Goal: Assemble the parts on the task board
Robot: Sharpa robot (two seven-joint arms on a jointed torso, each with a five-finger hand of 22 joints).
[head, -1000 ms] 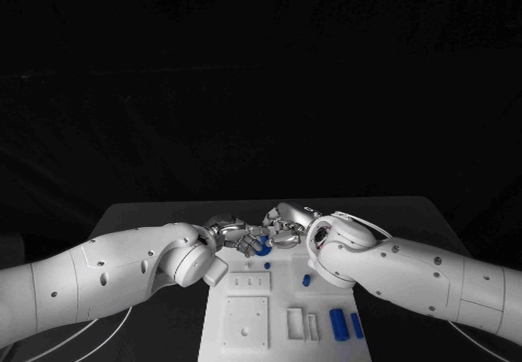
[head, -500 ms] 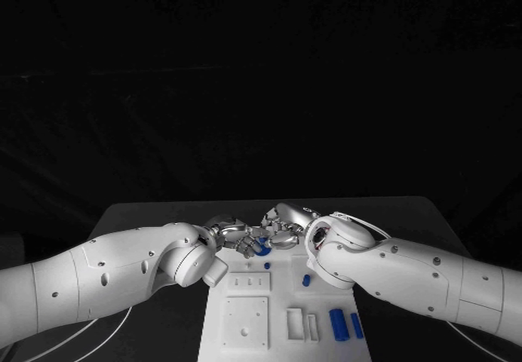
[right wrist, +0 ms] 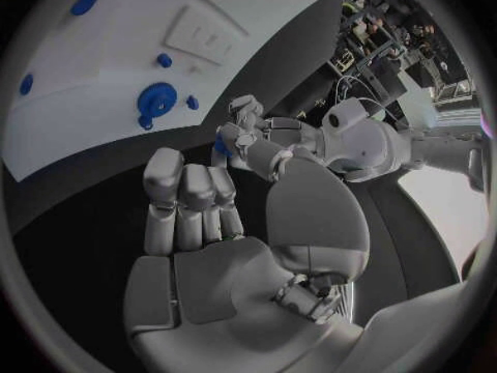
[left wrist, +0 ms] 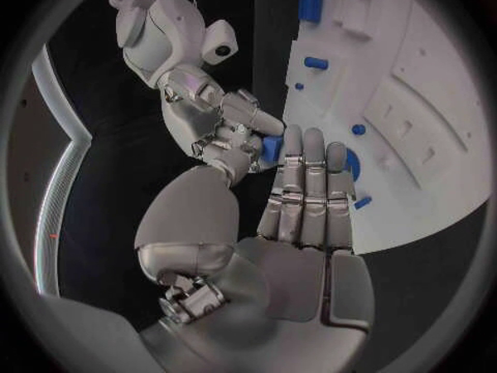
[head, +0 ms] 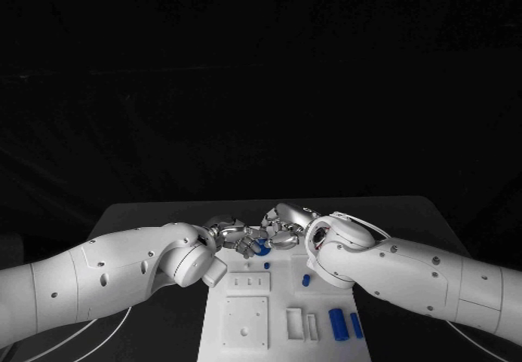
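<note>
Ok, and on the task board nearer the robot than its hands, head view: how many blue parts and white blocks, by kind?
Short blue pegs: 2
Long blue cylinders: 2
White raised blocks: 4
Total: 8

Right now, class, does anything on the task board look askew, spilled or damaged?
Nothing stands out. The blue parts lie tidily on the task board, which looks undamaged; both hands meet over its far end.
</note>
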